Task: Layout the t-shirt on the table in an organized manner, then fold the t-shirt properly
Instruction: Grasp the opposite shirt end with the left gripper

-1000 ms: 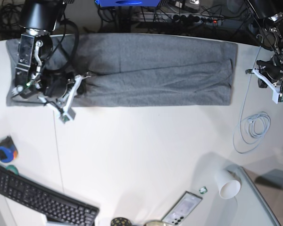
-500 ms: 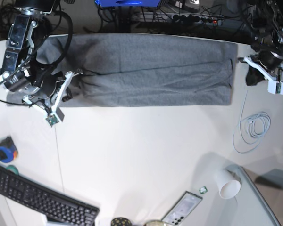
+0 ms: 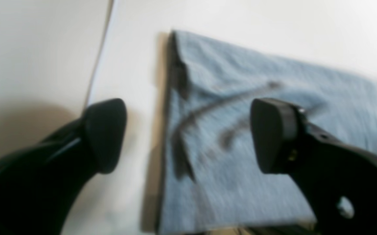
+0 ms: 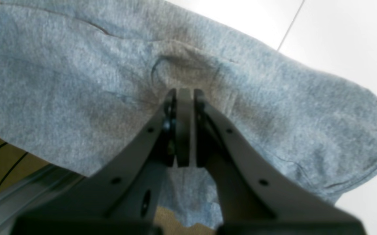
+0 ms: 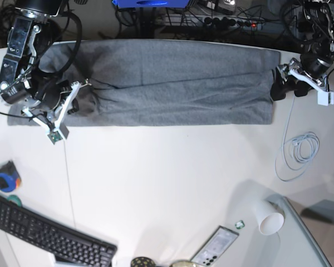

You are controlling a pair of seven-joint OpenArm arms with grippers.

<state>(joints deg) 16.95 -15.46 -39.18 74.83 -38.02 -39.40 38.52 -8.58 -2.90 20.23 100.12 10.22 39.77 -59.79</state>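
The grey t-shirt (image 5: 178, 83) lies as a long folded band across the far part of the white table (image 5: 167, 178). My right gripper (image 5: 87, 87) is at the band's left end in the base view. In the right wrist view, the right gripper (image 4: 183, 98) is shut, its tips pinching puckered t-shirt (image 4: 77, 81) cloth. My left gripper (image 5: 285, 84) is at the band's right end and is open. In the left wrist view, the left gripper (image 3: 188, 133) straddles the t-shirt (image 3: 257, 98) side edge, with one finger over the bare table (image 3: 133, 65) and the other over cloth.
A coiled white cable (image 5: 300, 150) lies on the right. At the front are a paper cup (image 5: 268, 217), a grey glass corner panel (image 5: 309, 245), a phone (image 5: 214, 247) and a black keyboard (image 5: 44, 233). A blue object (image 5: 5, 178) is on the left. Cables run behind the far edge.
The left gripper has opened and come in to the t-shirt's right edge. The right arm has shifted left and slightly back, dragging the pinched cloth with it.
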